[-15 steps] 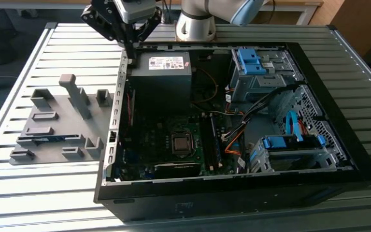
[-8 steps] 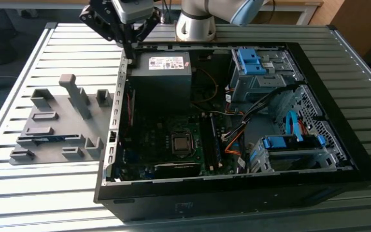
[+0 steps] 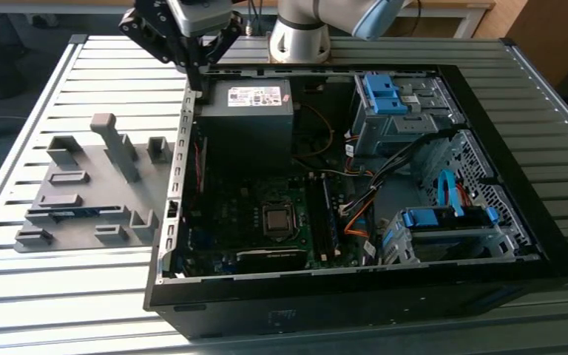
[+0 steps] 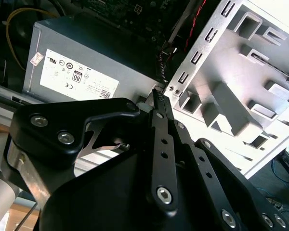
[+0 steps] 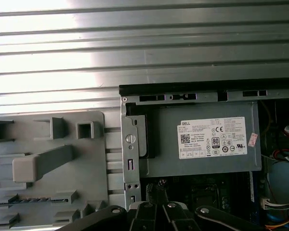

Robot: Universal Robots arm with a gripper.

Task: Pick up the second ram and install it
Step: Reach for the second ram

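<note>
The second ram [image 3: 67, 214] is a thin blue-green strip lying on edge in a slot of the grey fixture [image 3: 86, 222], on the table at the exterior view's left. My gripper [image 3: 197, 70] hangs well beyond it, over the far corner of the open computer case [image 3: 521, 244], next to the grey power supply [image 3: 248, 103]. In both wrist views the black fingers [image 4: 160, 103] meet at their tips with nothing between them, and the gripper [image 5: 156, 188] points at the case wall beside the power supply [image 5: 207, 144].
The case lies open on a slatted metal table [image 3: 47, 310], with the motherboard [image 3: 264, 214], orange and blue cables [image 3: 358, 222] and blue drive bays [image 3: 393, 96] inside. The fixture's upright blocks [image 3: 116, 144] stand around the ram.
</note>
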